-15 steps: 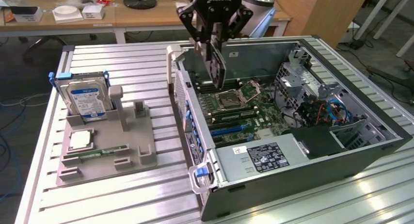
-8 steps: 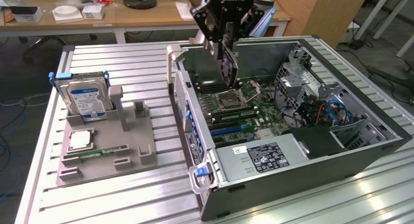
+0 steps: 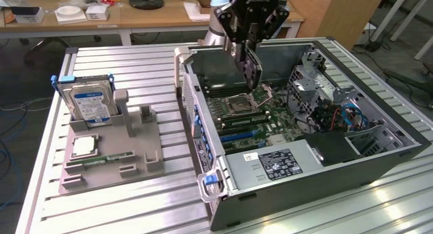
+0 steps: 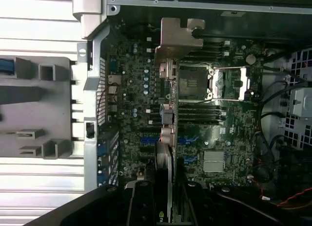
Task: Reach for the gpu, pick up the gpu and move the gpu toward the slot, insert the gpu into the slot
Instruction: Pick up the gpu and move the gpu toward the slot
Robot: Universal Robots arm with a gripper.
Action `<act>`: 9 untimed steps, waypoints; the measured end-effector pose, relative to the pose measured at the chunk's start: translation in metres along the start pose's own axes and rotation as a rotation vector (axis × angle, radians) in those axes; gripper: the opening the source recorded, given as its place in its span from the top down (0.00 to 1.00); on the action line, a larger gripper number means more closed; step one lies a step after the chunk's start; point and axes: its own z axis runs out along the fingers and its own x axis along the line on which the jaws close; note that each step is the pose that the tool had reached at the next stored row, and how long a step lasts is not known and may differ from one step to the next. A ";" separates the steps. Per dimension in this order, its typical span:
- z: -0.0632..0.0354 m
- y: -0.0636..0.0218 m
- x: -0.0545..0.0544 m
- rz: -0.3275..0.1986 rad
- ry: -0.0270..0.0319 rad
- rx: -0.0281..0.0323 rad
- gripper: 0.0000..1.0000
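Above the open computer case (image 3: 325, 153), my gripper (image 3: 250, 41) is shut on the gpu (image 3: 252, 69). The card hangs on edge over the green motherboard (image 3: 271, 117), clear of the board. In the wrist view the gpu (image 4: 167, 123) is seen edge-on, its silver end bracket (image 4: 174, 38) at the far end, and my gripper (image 4: 165, 206) clamps it between dark fingers (image 4: 141, 204). The blue slot (image 3: 238, 135) lies on the motherboard near the power supply. In the wrist view blue slot (image 4: 146, 138) pieces show on both sides of the card.
A silver processor socket (image 3: 240, 102) and black memory slots lie under the card. The power supply (image 3: 274, 163) and cables (image 3: 345, 117) crowd the case. On the exterior view's left, a grey fixture (image 3: 115, 143) holds a hard drive (image 3: 91, 102) and a memory stick (image 3: 101, 158).
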 end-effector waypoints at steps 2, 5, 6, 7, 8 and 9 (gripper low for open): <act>0.0005 -0.0001 -0.007 0.000 0.0000 0.0001 0.74; 0.0013 -0.0001 -0.013 0.005 0.0003 0.0002 0.74; 0.0016 -0.0001 -0.015 0.007 0.0004 0.0003 0.74; 0.0019 -0.0002 -0.018 0.009 0.0004 0.0003 0.74; 0.0022 -0.0002 -0.021 0.009 0.0004 0.0003 0.74; 0.0025 -0.0002 -0.024 0.009 0.0004 0.0003 0.74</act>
